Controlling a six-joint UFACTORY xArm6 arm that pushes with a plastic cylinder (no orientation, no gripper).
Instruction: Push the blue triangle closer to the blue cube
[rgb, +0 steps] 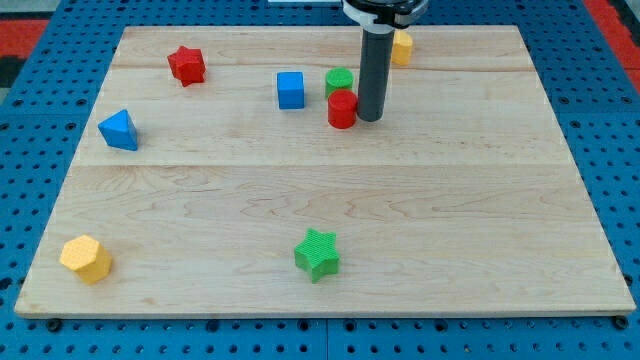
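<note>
Surface: wooden board of pale planks, lying on a blue pegboard base that shows on all sides; red patches appear at the view's top corners.
Rod: dark, straight and upright, entering from the view's top near the centre.
Tip position: my tip rests on the board just to the view's right of the red cylinder, touching it or nearly so; contact cannot be confirmed.
Hand state: the arm carries a plain rod only, nothing that opens or closes, and nothing is held.
Blue triangle: blue triangle sits near the board's left edge, in the upper half, well apart from my tip.
Blue cube: blue cube stands left of the red cylinder, well to the right of the blue triangle and slightly higher in the view.
Green cylinder: green cylinder stands directly behind the red cylinder, close to it.
Red star: red star lies at upper left.
Yellow block, top: yellow block, partly hidden behind the rod; shape unclear.
Yellow hexagon: yellow hexagon sits at the lower left corner.
Green star: green star lies near the bottom centre.
</note>
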